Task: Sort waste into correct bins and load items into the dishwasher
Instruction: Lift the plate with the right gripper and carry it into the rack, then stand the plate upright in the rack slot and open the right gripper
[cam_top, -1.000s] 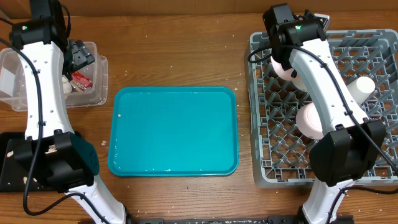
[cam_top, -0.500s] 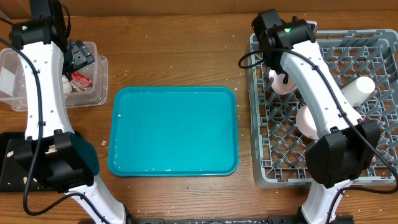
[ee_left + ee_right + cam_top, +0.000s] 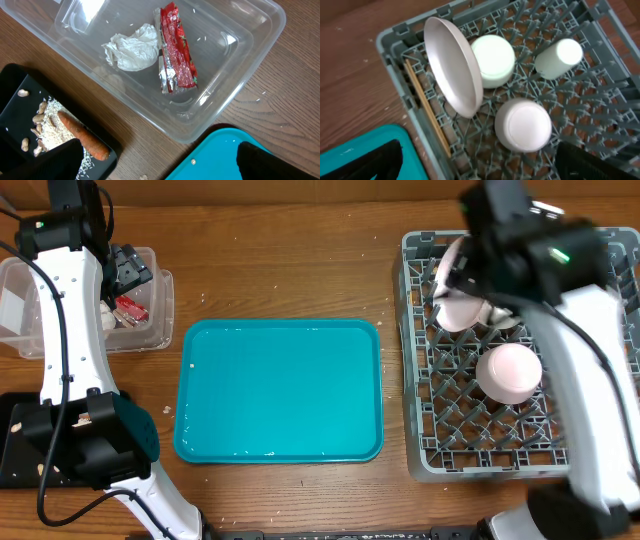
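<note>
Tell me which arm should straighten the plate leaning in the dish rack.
Probably right. The right arm is above the dish rack, its camera on the plate; the left arm sits over the clear bin, across the tray.

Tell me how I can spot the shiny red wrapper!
Look at the clear plastic bin left of the teal tray. Inside, the long red foil wrapper lies beside a crumpled white tissue. Only the wrapper is red and shiny.

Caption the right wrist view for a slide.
Grey dish rack holding a plate on edge, two white bowls, a cup and chopsticks, beside the teal tray.
</note>
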Controlling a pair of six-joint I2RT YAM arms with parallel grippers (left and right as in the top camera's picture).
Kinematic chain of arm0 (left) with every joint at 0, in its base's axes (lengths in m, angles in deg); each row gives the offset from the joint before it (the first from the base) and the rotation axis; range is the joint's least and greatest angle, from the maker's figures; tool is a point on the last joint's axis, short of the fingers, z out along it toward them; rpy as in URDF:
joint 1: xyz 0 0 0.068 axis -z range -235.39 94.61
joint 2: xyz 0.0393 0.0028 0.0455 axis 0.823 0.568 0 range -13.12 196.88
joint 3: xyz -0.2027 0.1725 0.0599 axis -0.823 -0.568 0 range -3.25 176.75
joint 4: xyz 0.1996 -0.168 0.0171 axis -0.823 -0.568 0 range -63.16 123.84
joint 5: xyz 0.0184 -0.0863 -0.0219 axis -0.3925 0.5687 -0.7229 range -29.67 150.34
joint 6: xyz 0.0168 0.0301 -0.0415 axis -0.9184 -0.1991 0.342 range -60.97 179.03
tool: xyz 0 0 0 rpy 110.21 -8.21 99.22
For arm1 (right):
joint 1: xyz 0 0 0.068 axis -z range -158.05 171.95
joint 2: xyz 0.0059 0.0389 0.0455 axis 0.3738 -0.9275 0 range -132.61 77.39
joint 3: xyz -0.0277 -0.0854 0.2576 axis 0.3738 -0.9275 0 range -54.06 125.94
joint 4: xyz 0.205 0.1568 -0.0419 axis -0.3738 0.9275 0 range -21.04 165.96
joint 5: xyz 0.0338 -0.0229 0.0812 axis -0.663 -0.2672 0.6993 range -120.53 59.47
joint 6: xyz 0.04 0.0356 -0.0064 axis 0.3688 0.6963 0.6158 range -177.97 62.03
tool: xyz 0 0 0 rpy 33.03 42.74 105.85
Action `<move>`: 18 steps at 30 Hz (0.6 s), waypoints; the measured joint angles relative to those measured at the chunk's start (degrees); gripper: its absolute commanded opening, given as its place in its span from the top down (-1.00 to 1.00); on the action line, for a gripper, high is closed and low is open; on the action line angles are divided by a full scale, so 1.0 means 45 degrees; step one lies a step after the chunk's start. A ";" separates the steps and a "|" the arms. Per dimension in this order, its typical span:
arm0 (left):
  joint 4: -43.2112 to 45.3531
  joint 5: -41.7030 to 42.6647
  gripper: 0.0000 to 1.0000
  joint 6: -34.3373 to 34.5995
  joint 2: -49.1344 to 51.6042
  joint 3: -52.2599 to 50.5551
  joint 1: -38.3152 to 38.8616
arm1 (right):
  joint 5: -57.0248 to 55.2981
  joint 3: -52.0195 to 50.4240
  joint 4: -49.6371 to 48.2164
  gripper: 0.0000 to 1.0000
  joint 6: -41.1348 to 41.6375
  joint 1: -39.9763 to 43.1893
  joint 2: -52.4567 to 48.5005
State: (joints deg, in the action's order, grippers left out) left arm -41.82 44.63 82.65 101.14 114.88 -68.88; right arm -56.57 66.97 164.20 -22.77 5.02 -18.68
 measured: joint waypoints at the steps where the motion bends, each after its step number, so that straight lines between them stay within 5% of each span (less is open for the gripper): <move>1: 0.0000 0.0005 -1.00 0.0000 0.0000 0.0000 0.0000 | 0.0083 0.0010 0.0219 -1.00 0.0034 0.0005 0.0374; 7: 0.0000 0.0000 -0.99 0.0000 0.0000 0.0000 0.0000 | 0.0505 -0.1282 0.0374 -1.00 0.0189 -0.0107 0.2880; 18: 0.0000 0.0000 -1.00 0.0000 0.0000 0.0000 0.0000 | 0.0597 -0.9010 -0.3259 -1.00 0.2458 -0.0840 0.7504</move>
State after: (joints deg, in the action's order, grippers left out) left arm -41.82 44.63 82.65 101.14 114.88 -68.88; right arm -53.88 26.43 149.54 -11.71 1.24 15.09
